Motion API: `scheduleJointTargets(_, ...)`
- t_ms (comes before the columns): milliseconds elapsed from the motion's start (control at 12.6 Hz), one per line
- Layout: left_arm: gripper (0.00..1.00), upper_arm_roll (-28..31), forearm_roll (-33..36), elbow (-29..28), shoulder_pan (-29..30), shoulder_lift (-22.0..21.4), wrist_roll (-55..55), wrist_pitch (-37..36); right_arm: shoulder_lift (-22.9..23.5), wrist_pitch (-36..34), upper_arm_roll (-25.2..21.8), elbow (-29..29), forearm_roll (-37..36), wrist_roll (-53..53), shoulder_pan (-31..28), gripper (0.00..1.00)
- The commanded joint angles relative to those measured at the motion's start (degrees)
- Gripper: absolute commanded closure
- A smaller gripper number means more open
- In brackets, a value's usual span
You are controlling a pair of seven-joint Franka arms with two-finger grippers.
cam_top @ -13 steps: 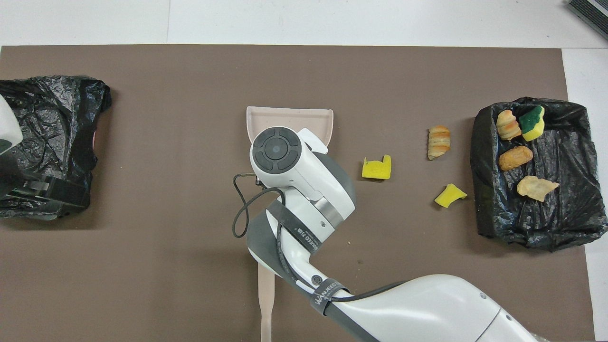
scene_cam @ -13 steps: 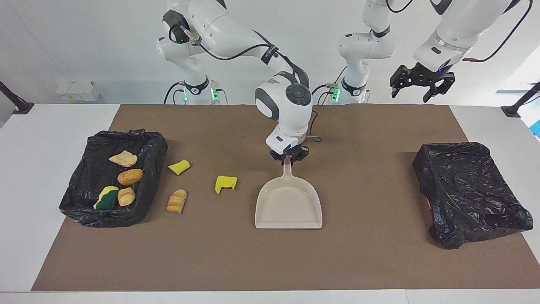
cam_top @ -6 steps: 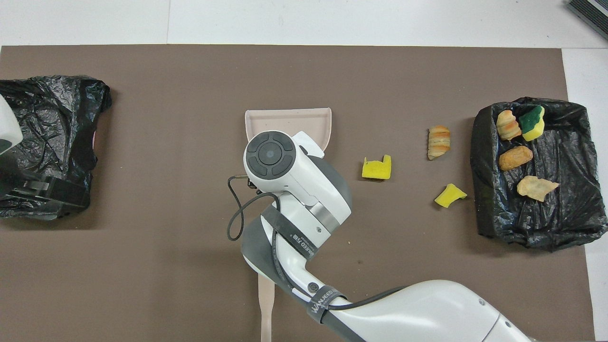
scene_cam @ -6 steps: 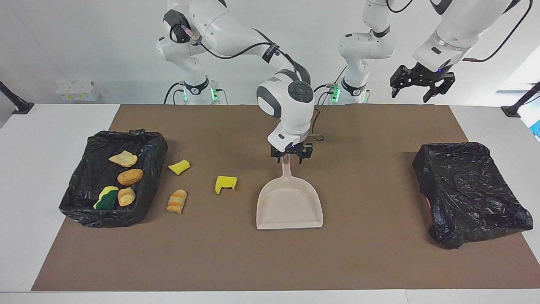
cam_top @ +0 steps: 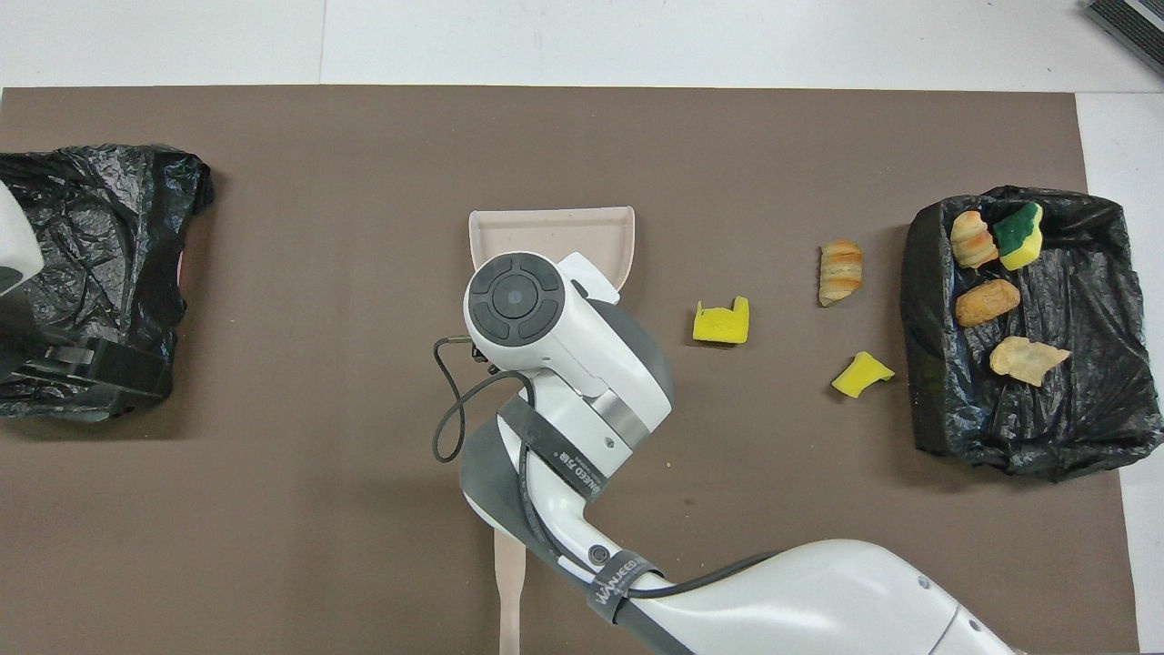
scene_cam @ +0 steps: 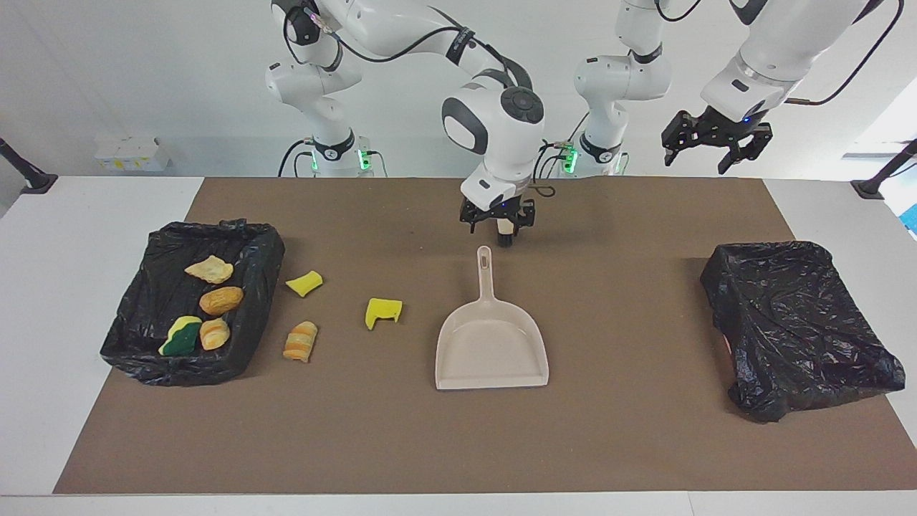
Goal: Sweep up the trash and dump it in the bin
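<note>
Over the dustpan (scene_cam: 491,344) handle, your right gripper (scene_cam: 499,223) has just let go and lifted, fingers open; left gripper (scene_cam: 715,149) waits open; three scraps (scene_cam: 382,312) remain unswept.

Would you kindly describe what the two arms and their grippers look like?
Both arms are glossy white with dark grey joints and black cables strapped on. The right arm has a round grey wrist cap. The right gripper and left gripper are black.

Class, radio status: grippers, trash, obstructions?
Right gripper open above dustpan handle. Left gripper open, waiting aloft. Three trash scraps outside bin. Nothing blocking.
</note>
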Motion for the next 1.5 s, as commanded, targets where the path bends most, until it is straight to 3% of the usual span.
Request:
scheduleJointTargets(0,0.00,-0.71,0.27,0.31,-0.53,-0.03,-0.31,1.60,-8.81,1.49,0.09,-11.87,2.77,1.74,1.39,0.00)
scheduleJointTargets(158,0.00,-0.80,0.18,-1.79,-2.89,-0.03,-2.05,6.68,-12.07,4.19,0.09,-16.79,6.10,4.36,3.76,0.00)
scheduleJointTargets(316,0.00,-0.80,0.18,-4.96,-5.53,0.06,-5.39,10.99,-17.68,13.31,0.18,-26.69,7.00,7.71,7.35,0.00)
scheduleJointTargets(475,0.00,-0.80,0.18,-8.03,-10.34,0.58,-7.14,14.34,-19.99,15.11,0.18,-30.52,7.44,9.47,8.87,0.00)
scheduleJointTargets(870,0.00,-0.89,0.10,-15.77,-18.63,1.20,-18.29,24.88,-18.59,21.00,0.17,-35.01,7.35,11.85,14.94,0.00)
scheduleJointTargets(1108,0.00,-0.80,0.18,-17.19,-22.67,6.19,-24.64,31.21,-17.80,23.37,0.18,-36.33,7.44,11.94,17.04,0.00)
scheduleJointTargets(1266,0.00,-0.80,0.45,-17.19,-26.79,12.24,-30.42,37.52,-17.80,23.46,0.18,-36.50,7.35,11.85,17.13,0.07)
scheduleJointTargets(1424,0.00,-0.80,0.53,-17.02,-27.95,14.90,-31.77,41.33,-16.48,24.69,0.18,-36.50,7.44,11.85,18.45,0.14)
